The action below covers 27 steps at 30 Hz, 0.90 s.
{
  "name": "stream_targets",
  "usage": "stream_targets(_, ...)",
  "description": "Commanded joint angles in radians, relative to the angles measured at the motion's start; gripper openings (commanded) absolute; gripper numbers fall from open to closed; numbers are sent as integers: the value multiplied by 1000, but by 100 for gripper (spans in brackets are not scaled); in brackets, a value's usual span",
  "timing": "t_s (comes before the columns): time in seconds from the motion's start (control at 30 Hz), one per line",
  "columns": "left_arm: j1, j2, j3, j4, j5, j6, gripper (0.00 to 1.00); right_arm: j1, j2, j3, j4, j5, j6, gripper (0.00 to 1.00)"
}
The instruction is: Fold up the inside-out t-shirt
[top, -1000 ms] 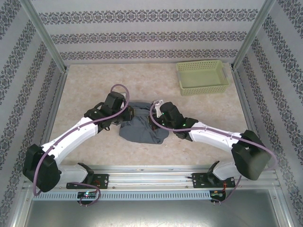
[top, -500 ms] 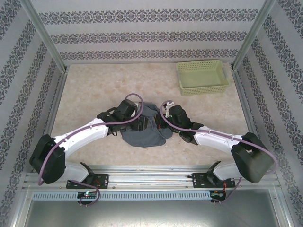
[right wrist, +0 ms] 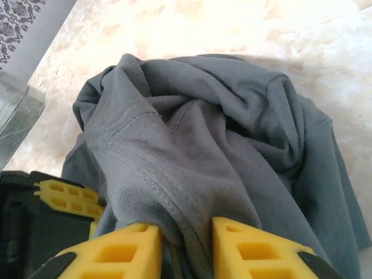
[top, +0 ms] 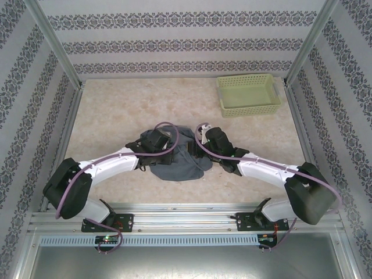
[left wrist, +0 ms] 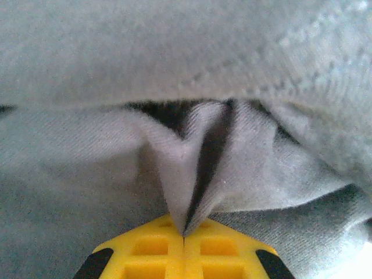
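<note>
Shirt [top: 181,165] bunched in a heap mid-table [top: 110,116], no clear long axis. Left gripper [left wrist: 183,235] clamped on a pinched fold at its left side; right gripper [right wrist: 186,228] narrowly parted astride a cloth ridge on its right. Both arms equally near; likely needs spreading apart first

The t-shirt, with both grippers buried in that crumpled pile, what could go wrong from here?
1. The left gripper is shut on one small pinched fold of the t-shirt; pulling may drag the whole heap instead of opening it out.
2. The right gripper has its fingers apart around a thick seamed fold; the cloth could slip free, or a regrip could catch extra layers.
3. Both grippers sit close together in the heap, so they might bump each other.
</note>
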Motion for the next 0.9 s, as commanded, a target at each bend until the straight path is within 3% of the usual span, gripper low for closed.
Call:
stream_targets(0.0,5,-65,-19,55,1,4,0,-3,44,65,-69,16,-62,31)
stream_targets(0.3,5,-124,-49,3,-48,27,0,-6,73,158,-153,109,-122,29)
stream_targets(0.37,8,-139,-55,-3,-66,31,0,-8,63,173,-175,135,-127,24)
stream_targets(0.5,41,-174,-52,-31,-106,45,0,-23,23,188,-190,182,-110,3)
stream_targets(0.77,286,-304,-44,-62,-78,15,0,-93,-114,156,-204,198,-66,0)
stream_targets(0.87,339,-340,-12,-60,-74,22,0,-120,-165,123,-196,164,-42,0)
